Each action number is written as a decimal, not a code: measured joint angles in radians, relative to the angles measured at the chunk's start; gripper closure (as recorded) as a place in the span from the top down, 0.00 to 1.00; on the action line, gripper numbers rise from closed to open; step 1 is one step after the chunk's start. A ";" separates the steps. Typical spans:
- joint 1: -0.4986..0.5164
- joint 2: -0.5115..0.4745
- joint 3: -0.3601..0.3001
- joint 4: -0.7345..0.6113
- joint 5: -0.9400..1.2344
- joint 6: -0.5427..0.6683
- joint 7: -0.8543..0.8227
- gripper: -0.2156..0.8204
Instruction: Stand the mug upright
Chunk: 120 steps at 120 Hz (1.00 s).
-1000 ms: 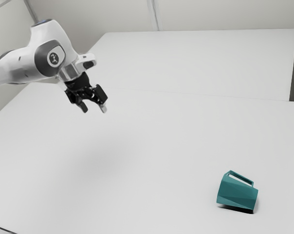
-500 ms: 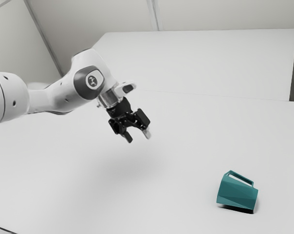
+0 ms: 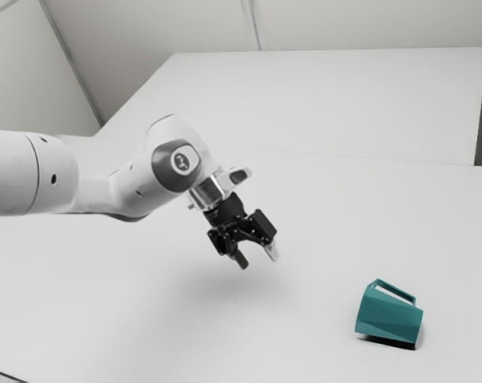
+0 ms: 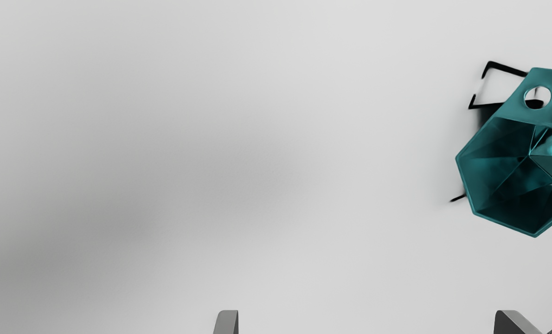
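My gripper (image 3: 258,262) hangs above the table in the exterior view, its fingers apart with nothing between them. Lower down, toward the exterior view's right, the teal faceted mug (image 3: 389,316) lies tipped over on the table, handle on its upper side. A clear gap separates it from the gripper. In the wrist view the mug (image 4: 494,171) turns its open mouth toward the camera, and part of it is cut off by the picture's edge. The gripper (image 4: 366,320) has its two fingertips wide apart there.
The white table (image 3: 145,303) lies beneath the arm and the mug. A pale upright panel (image 3: 329,100) rises behind it. Dark shadow shows beside the mug in the wrist view.
My arm has come down and toward the exterior view's right, bringing the gripper closer to the mug. The mug has kept its place and pose.
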 joint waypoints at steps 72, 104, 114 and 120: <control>-0.168 0.118 -0.001 0.027 -0.206 0.099 0.061 0.79; -0.219 0.185 -0.002 0.101 -0.266 0.138 0.092 0.79; -0.228 0.205 -0.003 0.127 -0.277 0.145 0.101 0.79; -0.232 0.215 -0.003 0.137 -0.289 0.148 0.107 0.79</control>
